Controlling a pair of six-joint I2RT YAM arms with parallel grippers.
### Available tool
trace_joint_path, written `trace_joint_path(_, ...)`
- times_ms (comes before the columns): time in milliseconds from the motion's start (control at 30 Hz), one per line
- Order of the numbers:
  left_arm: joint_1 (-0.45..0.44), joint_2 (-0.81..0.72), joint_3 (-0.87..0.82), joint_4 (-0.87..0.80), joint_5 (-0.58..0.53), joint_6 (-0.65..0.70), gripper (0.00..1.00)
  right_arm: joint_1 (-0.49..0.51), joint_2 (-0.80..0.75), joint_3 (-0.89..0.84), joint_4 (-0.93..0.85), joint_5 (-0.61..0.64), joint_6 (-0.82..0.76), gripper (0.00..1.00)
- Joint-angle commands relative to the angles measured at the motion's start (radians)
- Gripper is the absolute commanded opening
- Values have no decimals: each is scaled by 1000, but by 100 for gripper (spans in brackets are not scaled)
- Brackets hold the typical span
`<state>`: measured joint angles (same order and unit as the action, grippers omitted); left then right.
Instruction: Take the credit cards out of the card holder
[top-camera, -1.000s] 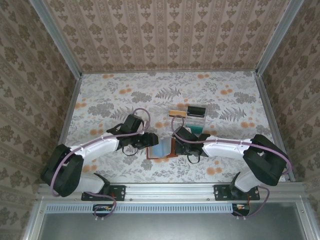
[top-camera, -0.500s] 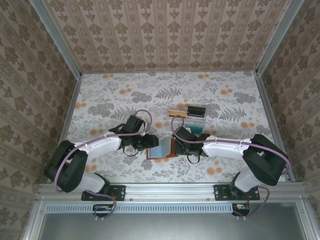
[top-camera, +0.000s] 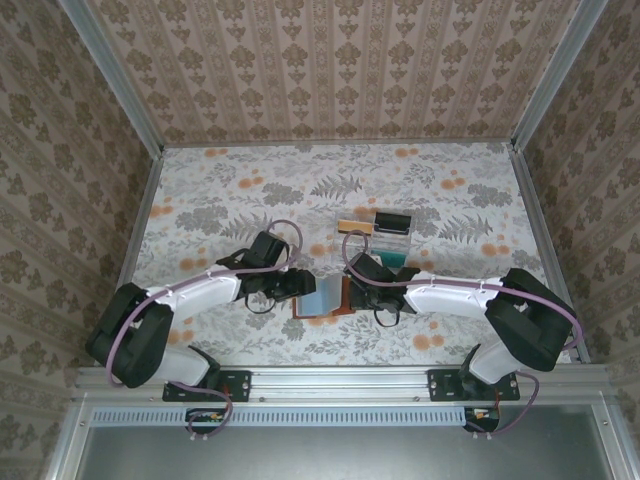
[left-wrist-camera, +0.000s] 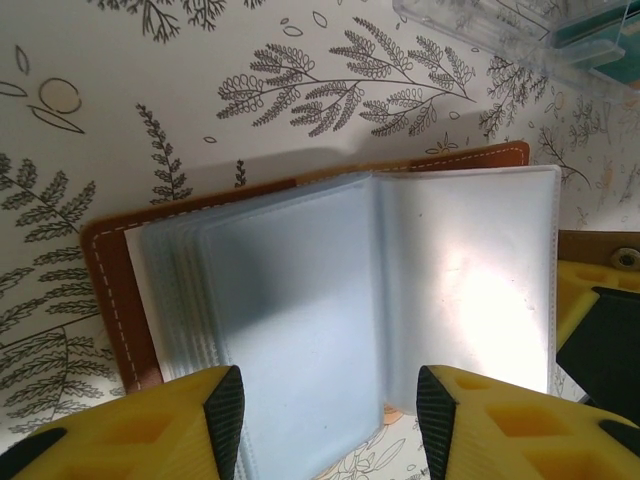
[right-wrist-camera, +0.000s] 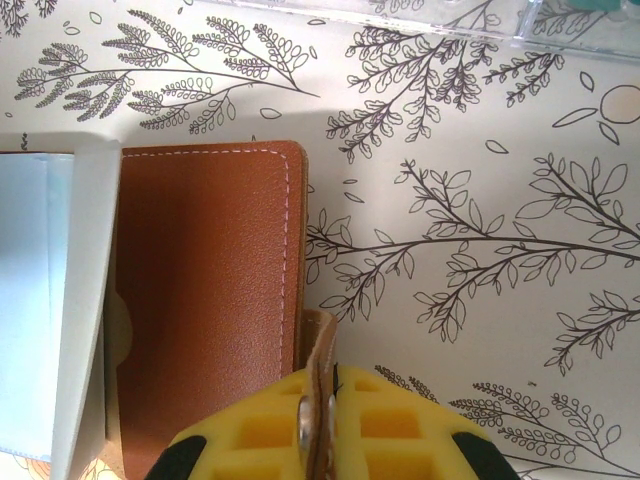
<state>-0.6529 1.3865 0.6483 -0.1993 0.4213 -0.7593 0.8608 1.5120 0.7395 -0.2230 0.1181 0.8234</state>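
On the floral table (top-camera: 220, 190), between both arms, the card holder (top-camera: 325, 297) lies open: brown leather with pale stitching, a fan of cloudy blue-grey plastic sleeves (left-wrist-camera: 300, 290) inside; the left pincer (left-wrist-camera: 330, 420) hovers over the sleeves, fingers apart; the right pincer (right-wrist-camera: 322, 430) is clamped together on the holder's brown snap strap (right-wrist-camera: 318, 365) at its right edge.

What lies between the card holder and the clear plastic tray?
Bare leaf-patterned table separates the card holder from the clear tray, as the right wrist view shows.
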Motion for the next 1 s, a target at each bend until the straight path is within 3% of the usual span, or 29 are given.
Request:
trace_joint_path(0, 3, 10, -15, -14, 1, 0, 52, -4, 11, -6, 11, -20, 19, 1)
trace_joint_path(567, -2, 76, -37, 89, 78, -20, 53, -1, 10, -6, 14, -21, 22, 1)
trace_joint_path(867, -10, 85, -35, 163, 139, -17, 71, -1, 11, -11, 15, -21, 24, 1)
trace_joint_path(967, -13, 94, -29, 159, 140, -16, 81, -1, 9, -11, 15, -19, 26, 1)
